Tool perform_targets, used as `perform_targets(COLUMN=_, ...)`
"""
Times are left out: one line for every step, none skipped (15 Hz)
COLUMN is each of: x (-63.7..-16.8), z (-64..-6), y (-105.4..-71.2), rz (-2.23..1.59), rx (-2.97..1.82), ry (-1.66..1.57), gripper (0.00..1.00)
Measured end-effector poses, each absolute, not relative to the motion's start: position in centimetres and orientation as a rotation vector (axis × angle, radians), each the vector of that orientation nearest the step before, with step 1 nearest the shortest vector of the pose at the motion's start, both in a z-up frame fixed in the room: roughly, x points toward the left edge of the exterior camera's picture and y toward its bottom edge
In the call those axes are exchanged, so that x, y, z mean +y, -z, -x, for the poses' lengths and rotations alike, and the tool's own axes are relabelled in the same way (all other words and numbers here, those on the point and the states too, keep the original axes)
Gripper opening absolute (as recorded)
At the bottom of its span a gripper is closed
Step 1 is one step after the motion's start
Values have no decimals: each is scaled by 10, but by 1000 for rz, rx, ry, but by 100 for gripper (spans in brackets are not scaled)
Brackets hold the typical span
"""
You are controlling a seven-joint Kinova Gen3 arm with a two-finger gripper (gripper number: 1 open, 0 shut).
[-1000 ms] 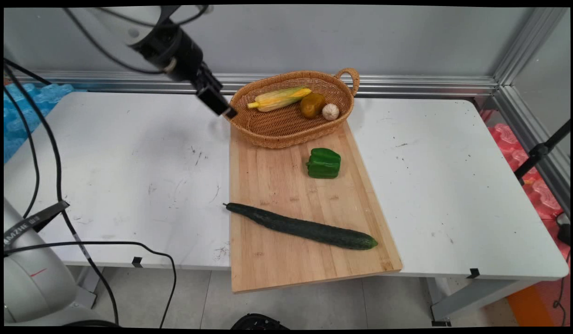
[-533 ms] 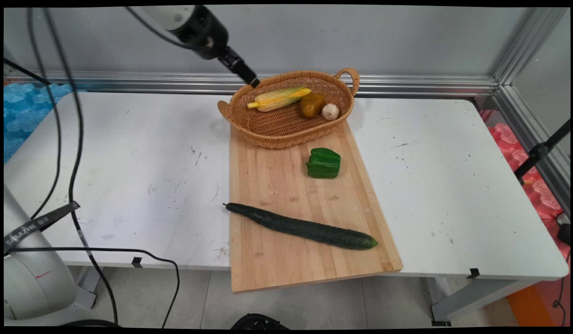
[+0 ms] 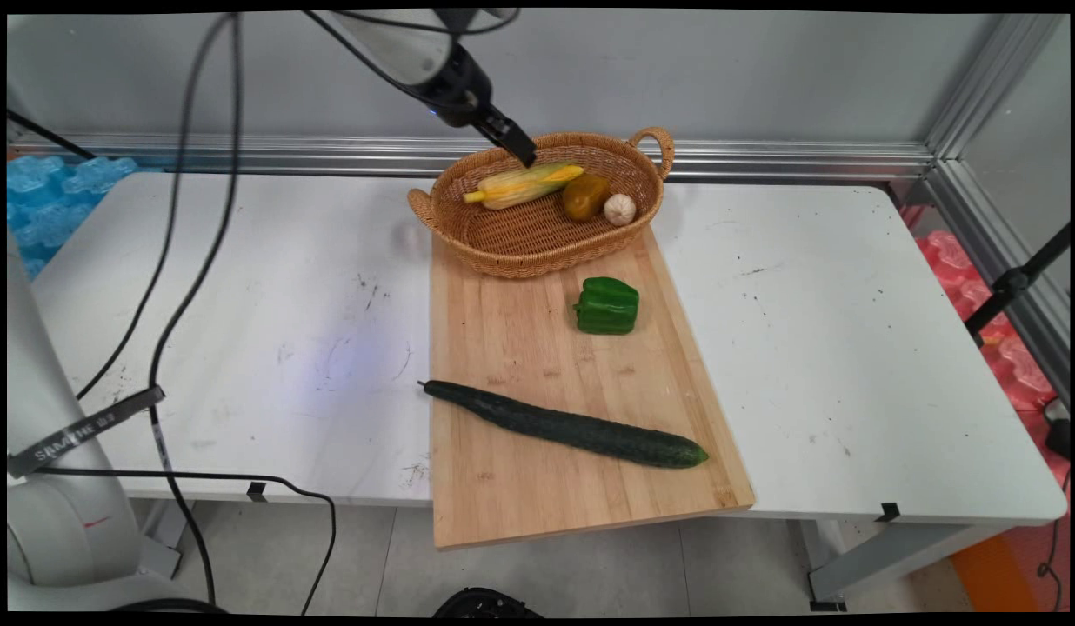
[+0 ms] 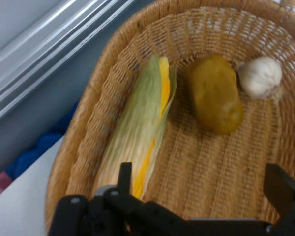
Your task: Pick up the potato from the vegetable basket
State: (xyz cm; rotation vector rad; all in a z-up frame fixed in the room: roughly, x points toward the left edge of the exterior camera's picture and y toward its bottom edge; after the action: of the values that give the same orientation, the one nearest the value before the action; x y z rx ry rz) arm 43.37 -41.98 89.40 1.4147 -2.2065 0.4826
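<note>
Gripper [image 4: 201,189], fingers spread and holding nothing, is hovering over the wicker basket [image 3: 503,239], just above the corn [image 4: 132,137]; a potato [image 4: 216,93] and garlic [image 4: 260,76] are lying beside it.

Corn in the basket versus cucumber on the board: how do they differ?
The corn is pale yellow-green in its husk; the cucumber is dark green. The corn lies in the wicker basket, just under the open gripper; the cucumber lies on the cutting board, far from it, its stem tip past the board's left edge. The cucumber looks longer and slimmer. Both lie flat.
</note>
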Motion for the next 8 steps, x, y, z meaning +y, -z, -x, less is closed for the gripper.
perform_targets(x=-429, z=-429, y=-886, rz=-1420, rx=-2202, ry=-477, gripper=100)
perform_targets(x=-437, z=-425, y=-878, rz=-1424, rx=-2196, ry=-471, gripper=100)
perform_targets(x=-447, z=-419, y=-869, rz=-1427, rx=-2190, ry=-464, gripper=100)
perform_targets(x=-455, z=-414, y=-861, rz=-1430, rx=-2184, ry=-454, gripper=100)
perform_targets(x=-460, z=-410, y=-856, rz=-1432, rx=-2180, ry=-448, gripper=100)
perform_targets(x=-466, z=-406, y=-850, rz=-1433, rx=-2175, ry=-440, gripper=100)
perform_targets(x=-473, z=-401, y=-844, rz=-1435, rx=-2170, ry=-430, gripper=100)
perform_targets(x=-478, z=-397, y=-838, rz=-1436, rx=-2165, ry=-419, gripper=100)
